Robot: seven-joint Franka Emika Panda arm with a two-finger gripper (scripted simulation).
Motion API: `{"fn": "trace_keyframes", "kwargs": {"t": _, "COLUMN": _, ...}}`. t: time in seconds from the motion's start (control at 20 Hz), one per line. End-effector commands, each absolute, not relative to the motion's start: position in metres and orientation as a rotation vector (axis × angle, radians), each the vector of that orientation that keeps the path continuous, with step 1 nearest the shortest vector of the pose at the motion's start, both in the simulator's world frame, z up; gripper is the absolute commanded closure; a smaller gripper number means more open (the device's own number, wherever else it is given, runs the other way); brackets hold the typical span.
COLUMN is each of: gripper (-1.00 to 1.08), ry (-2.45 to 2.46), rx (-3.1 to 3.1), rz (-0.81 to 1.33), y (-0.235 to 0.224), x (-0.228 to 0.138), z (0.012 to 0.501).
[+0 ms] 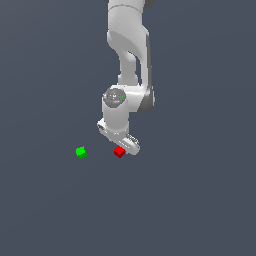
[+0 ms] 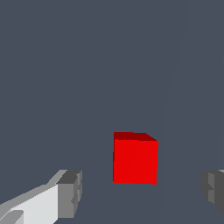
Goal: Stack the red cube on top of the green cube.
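The red cube (image 1: 119,151) sits on the dark grey floor just below my gripper (image 1: 122,146), which hovers low over it. In the wrist view the red cube (image 2: 134,158) lies between my two fingers (image 2: 70,194), with a clear gap on each side. The gripper (image 2: 142,192) is open and empty. The green cube (image 1: 81,152) sits on the floor toward the exterior view's left of the red cube, apart from it. Only a sliver of green shows at the edge of the wrist view.
The white arm (image 1: 127,60) rises behind the gripper toward the top of the exterior view. The flat dark grey floor (image 1: 200,200) surrounds both cubes.
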State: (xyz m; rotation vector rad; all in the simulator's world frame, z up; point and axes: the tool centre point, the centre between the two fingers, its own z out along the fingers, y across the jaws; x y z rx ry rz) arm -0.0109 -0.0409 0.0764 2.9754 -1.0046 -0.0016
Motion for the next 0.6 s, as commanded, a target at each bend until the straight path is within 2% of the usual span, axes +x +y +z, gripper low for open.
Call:
{"fn": "trace_keyframes", "kwargs": {"t": 0.0, "gripper": -0.92, "ry": -1.046, "rx": 2.962, "rz": 0.000, "y": -0.042, "x": -0.011, "z": 0.072}}
{"fn": "trace_keyframes", "kwargs": {"t": 0.55, "gripper": -0.92, "ry": -1.061, "rx": 2.956, "rz": -0.001, "y": -0.043, "x": -0.012, "z": 0.059}}
